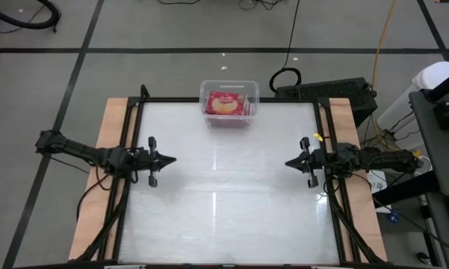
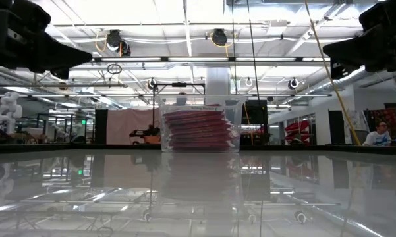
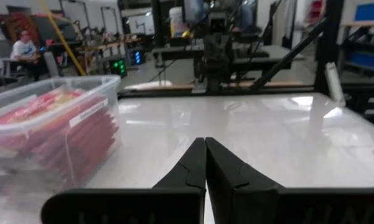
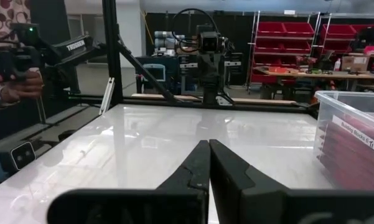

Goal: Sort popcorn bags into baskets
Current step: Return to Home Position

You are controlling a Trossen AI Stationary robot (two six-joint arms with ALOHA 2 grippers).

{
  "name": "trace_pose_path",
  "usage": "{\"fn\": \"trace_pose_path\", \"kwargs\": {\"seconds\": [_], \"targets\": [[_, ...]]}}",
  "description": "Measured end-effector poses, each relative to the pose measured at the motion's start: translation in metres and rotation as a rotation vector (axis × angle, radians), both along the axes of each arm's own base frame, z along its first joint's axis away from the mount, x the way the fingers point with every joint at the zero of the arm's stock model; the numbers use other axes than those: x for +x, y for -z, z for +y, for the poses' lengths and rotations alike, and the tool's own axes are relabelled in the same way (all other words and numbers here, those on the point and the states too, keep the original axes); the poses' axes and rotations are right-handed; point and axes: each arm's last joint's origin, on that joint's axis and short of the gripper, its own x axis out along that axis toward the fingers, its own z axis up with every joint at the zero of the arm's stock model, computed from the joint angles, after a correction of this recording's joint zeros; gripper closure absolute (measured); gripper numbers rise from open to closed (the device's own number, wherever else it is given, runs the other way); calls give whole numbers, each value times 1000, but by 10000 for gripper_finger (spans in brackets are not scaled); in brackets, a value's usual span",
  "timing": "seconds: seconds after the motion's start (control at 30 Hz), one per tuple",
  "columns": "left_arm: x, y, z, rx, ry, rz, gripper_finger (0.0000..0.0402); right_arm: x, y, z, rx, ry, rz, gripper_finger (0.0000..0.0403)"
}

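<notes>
The clear plastic basket (image 1: 229, 104) stands at the middle of the table's far edge, filled with a stack of red popcorn bags (image 2: 199, 130); the top bag (image 1: 225, 103) shows its yellow popcorn picture. The basket (image 3: 50, 134) with its bags also shows in the left wrist view, and its wall (image 4: 355, 146) in the right wrist view. My left gripper (image 1: 172, 159) hovers shut over the table's left side, pointing right. My right gripper (image 1: 288, 163) hovers shut over the right side, pointing left. Both (image 3: 205, 144) (image 4: 209, 146) hold nothing.
The glossy white table (image 1: 231, 194) spreads bare between the two grippers and toward the near edge. A black frame (image 1: 134, 112) borders the table. A person's hand (image 4: 15, 87) shows beyond the table's edge in the right wrist view.
</notes>
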Motion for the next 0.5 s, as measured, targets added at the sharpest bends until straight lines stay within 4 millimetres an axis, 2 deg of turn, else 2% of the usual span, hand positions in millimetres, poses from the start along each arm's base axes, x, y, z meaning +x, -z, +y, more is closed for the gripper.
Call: {"fn": "trace_pose_path", "kwargs": {"seconds": [0.5], "targets": [[-18,-6,2,39,90,-87,400,0,0,0,1,-1,1,403]]}}
